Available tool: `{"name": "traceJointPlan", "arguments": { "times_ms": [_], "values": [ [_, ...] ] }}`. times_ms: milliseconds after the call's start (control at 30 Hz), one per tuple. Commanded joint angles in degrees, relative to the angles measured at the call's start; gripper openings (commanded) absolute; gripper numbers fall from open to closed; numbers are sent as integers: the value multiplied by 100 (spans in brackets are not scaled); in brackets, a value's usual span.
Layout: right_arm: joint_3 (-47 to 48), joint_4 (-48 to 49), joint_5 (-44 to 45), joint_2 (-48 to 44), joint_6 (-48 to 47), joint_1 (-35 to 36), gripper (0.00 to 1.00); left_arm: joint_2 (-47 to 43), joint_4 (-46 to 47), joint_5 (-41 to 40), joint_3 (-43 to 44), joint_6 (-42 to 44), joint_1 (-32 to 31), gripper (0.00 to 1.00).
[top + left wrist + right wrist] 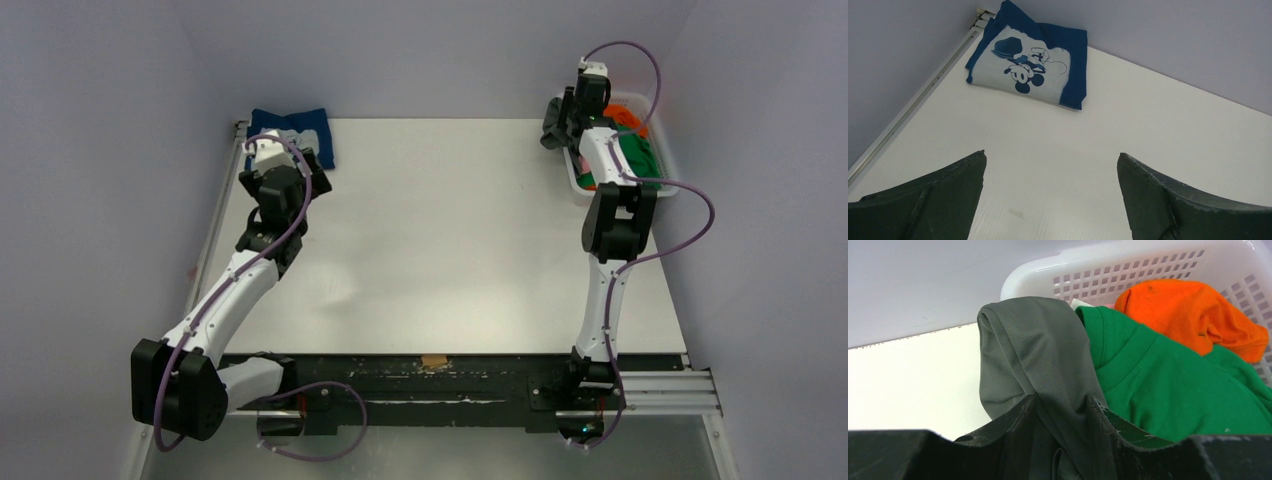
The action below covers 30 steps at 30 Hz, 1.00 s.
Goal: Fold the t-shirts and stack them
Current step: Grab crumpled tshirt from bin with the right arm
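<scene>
A folded navy blue t-shirt with white cartoon print lies at the table's back left corner; it also shows in the left wrist view. My left gripper is open and empty, a little in front of it. My right gripper is part open around a dark grey t-shirt at the left rim of the white mesh basket. The grey shirt hangs over that rim. A green t-shirt and an orange one lie in the basket.
The basket stands at the table's back right edge with the green shirt and the orange shirt inside. A metal rail runs along the table's left edge. Walls close the back and sides.
</scene>
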Motion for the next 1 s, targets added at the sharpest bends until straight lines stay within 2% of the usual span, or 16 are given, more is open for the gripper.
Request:
{"name": "traceJointPlan", "arguments": {
  "times_ms": [0,233,333,433,500,700,833,967],
  "values": [
    [75,198,37,21,-202,-33,40,-26,179,-133,230,39,21,100],
    [144,81,35,198,-265,-34,40,-88,175,-189,218,39,20,100],
    [200,64,37,252,-276,-38,34,-97,171,-178,211,47,27,100],
    [274,82,37,277,-266,-42,21,-97,175,-178,214,43,21,100],
    [319,94,47,270,-213,-42,1,-101,169,-180,203,39,20,100],
    [29,393,-16,-248,-81,-42,0,-202,196,-209,132,13,21,100],
    [-387,699,-159,-1004,329,-42,0,-248,213,-198,104,-34,20,100],
    [-964,1237,-704,-1934,909,-38,0,-281,245,-159,80,-80,22,100]
  ]
}}
